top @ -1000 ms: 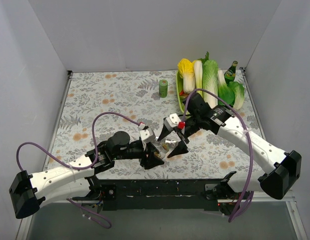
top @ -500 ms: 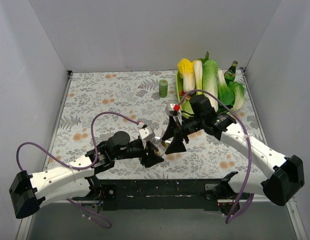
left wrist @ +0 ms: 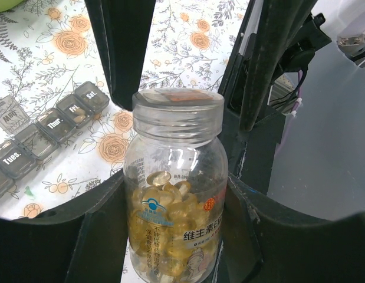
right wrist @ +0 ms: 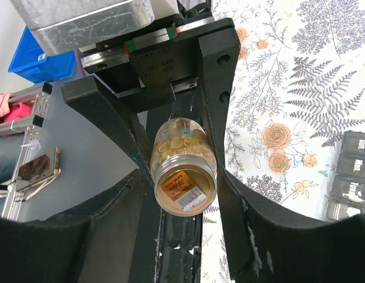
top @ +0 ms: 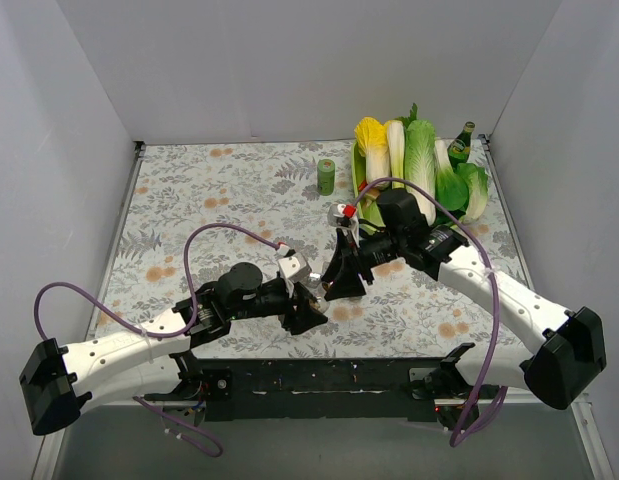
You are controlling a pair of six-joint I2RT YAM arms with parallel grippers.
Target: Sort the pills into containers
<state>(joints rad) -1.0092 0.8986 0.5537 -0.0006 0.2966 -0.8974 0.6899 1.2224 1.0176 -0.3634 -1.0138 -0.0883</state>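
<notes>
Left gripper point(left wrist: 173, 194) clamped on pill bottle point(left wrist: 173, 153); right gripper point(right wrist: 183, 183) straddles cap point(left wrist: 177, 106), fingers apart, apparently not touching yet (gaps tight). Should centre, close squarely, then twist. Containers point(left wrist: 46, 127) sit on mat point(left wrist: 188, 35) nearby.

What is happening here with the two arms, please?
The left gripper holds a pill bottle of yellow capsules off the table, with the cap on. The right gripper has its fingers on either side of the cap; whether they grip it cannot be told. The containers, a strip of day-labelled compartments, lie nearby.
</notes>
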